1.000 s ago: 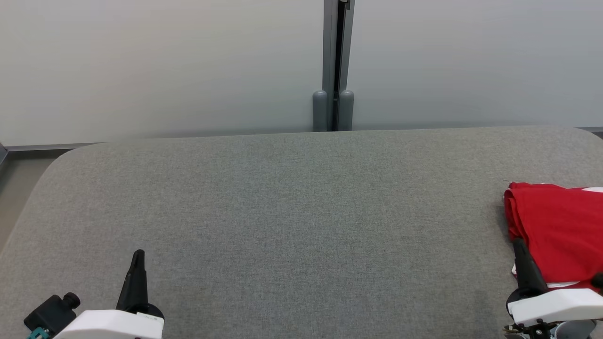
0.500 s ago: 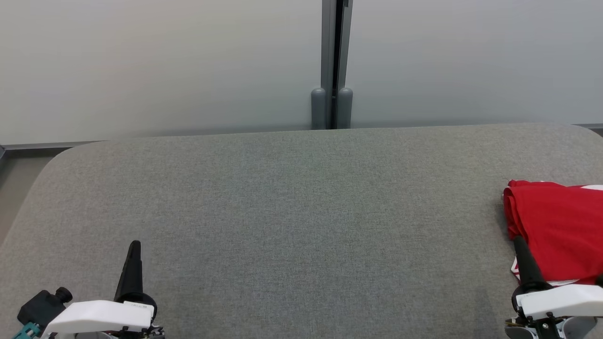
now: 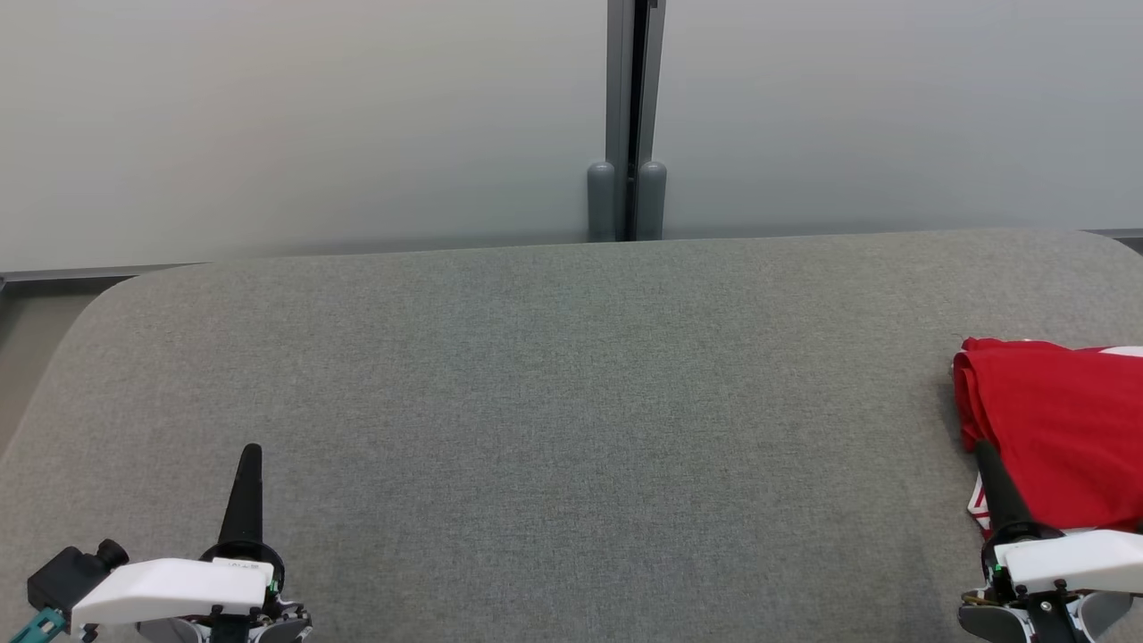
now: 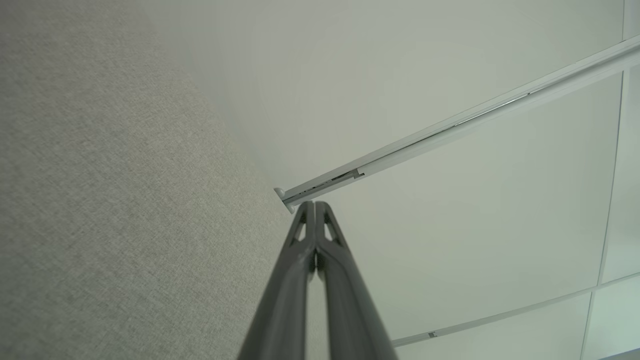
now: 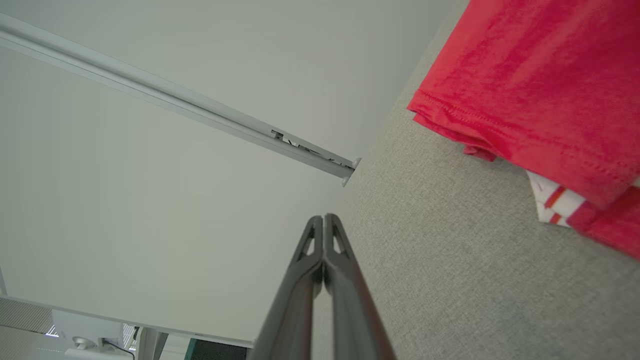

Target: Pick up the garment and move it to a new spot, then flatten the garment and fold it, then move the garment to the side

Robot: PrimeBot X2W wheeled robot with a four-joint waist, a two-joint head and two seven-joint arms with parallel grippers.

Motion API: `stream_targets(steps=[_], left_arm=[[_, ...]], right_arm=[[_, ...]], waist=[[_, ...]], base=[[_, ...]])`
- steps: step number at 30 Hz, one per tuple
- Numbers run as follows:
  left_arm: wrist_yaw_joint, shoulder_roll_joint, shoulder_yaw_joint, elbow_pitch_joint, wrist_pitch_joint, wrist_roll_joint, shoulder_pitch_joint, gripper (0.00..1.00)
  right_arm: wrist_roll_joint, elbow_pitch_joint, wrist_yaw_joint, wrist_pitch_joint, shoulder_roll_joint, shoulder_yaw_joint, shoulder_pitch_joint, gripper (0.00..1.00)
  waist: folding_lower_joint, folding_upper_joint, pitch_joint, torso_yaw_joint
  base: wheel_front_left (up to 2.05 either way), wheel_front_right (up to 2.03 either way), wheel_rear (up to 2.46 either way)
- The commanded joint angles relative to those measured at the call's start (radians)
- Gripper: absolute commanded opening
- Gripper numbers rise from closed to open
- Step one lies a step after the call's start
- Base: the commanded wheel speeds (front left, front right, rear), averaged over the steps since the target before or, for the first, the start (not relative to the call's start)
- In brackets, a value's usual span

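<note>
The garment [image 3: 1063,429] is red with a white, red-striped trim, folded into a compact stack at the right edge of the grey table [image 3: 554,393]; the right wrist view shows its hemmed corner [image 5: 530,85]. My right gripper [image 3: 984,451] is shut, its tips just in front of the garment's near left corner, holding nothing. At the lower left my left gripper [image 3: 251,454] is shut too, above bare table, far from the garment. In the wrist views both pairs of fingers, left [image 4: 314,206] and right [image 5: 324,219], are pressed together with nothing between them.
A pale wall panel with a grey vertical post [image 3: 628,125] stands right behind the table's far edge. The table's left corner is rounded, with a strip of floor [image 3: 36,330] beyond it. Wide bare table lies between the two grippers.
The head camera has tilted, shifting the scene slightly up the picture. Both grippers have barely moved, still shut. The garment lies as before.
</note>
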Motion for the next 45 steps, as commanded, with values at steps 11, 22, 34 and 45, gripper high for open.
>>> stream_targets(steps=[11,22,34,45], left_arm=[[-0.008,0.003,0.016,-0.009,0.030,-0.107,-0.039,0.00],[-0.009,0.002,0.026,-0.009,0.055,-0.197,-0.049,0.00],[-0.009,0.001,0.034,-0.008,0.079,-0.283,-0.059,0.00],[-0.011,0.000,0.041,-0.007,0.101,-0.357,-0.069,0.00]], right_arm=[[0.103,-0.003,0.000,0.032,0.002,-0.020,-0.025,0.00],[0.188,-0.001,0.000,0.058,0.008,-0.032,-0.033,0.00],[0.273,0.002,0.000,0.083,0.014,-0.046,-0.039,0.00],[0.342,0.004,0.000,0.103,0.019,-0.056,-0.046,0.00]], waist=[[0.0000,0.0000,0.005,-0.003],[0.0000,0.0000,0.011,-0.006],[0.0000,0.0000,0.017,-0.009],[-0.0001,0.0000,0.022,-0.012]], base=[[0.00,0.00,0.00],[0.00,0.00,0.00],[0.00,0.00,0.00],[0.00,0.00,0.00]])
